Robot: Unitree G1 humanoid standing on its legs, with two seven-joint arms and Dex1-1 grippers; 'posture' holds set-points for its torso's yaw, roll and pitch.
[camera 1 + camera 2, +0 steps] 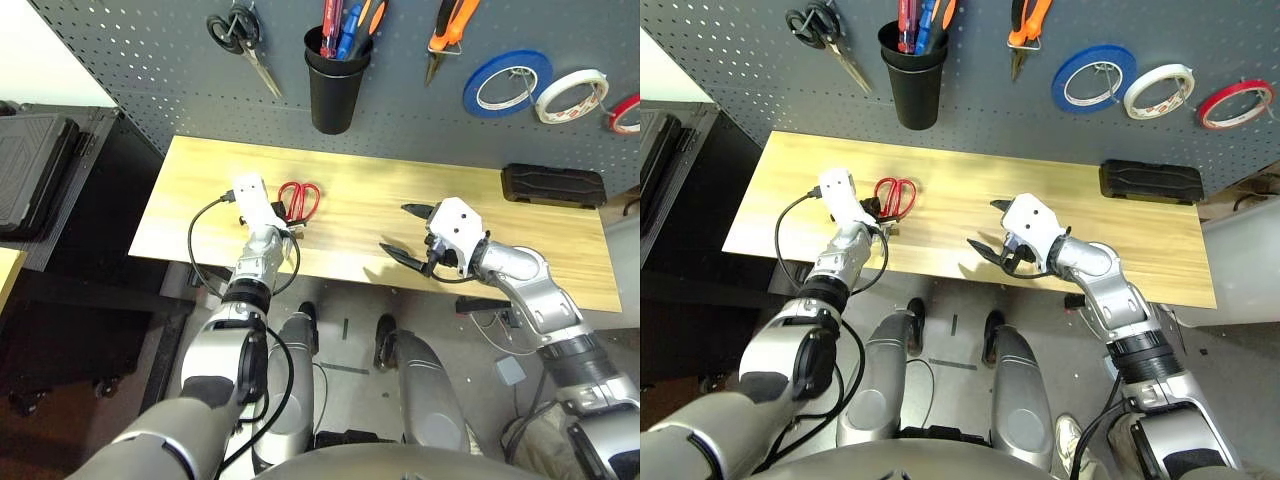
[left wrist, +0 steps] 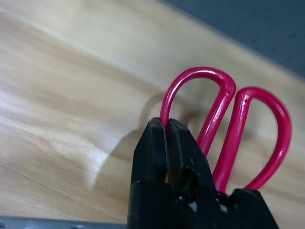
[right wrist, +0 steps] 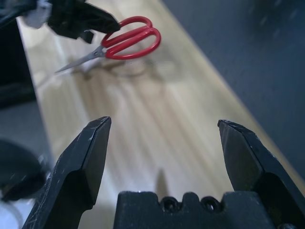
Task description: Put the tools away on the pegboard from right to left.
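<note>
The red-handled scissors (image 1: 299, 200) are held up over the wooden table (image 1: 360, 215) at its left half, and my left gripper (image 1: 284, 216) is shut on one handle loop (image 2: 200, 71). My left gripper (image 2: 167, 125) has its fingers pinched together on that loop. My right gripper (image 1: 395, 228) hovers open and empty over the table's middle, well apart from the scissors (image 3: 128, 38). The pegboard (image 1: 150, 60) behind carries orange-handled pliers (image 1: 450, 30), a red tape ring (image 1: 625, 112) at far right, and a black cup (image 1: 335, 85) holding a red-handled screwdriver (image 1: 330, 20).
Black-handled scissors (image 1: 245, 40) hang at the pegboard's left. Blue (image 1: 507, 82) and white (image 1: 570, 95) tape rolls hang right of the pliers. A black case (image 1: 553, 185) lies at the table's back right. A dark box (image 1: 35, 160) stands left of the table.
</note>
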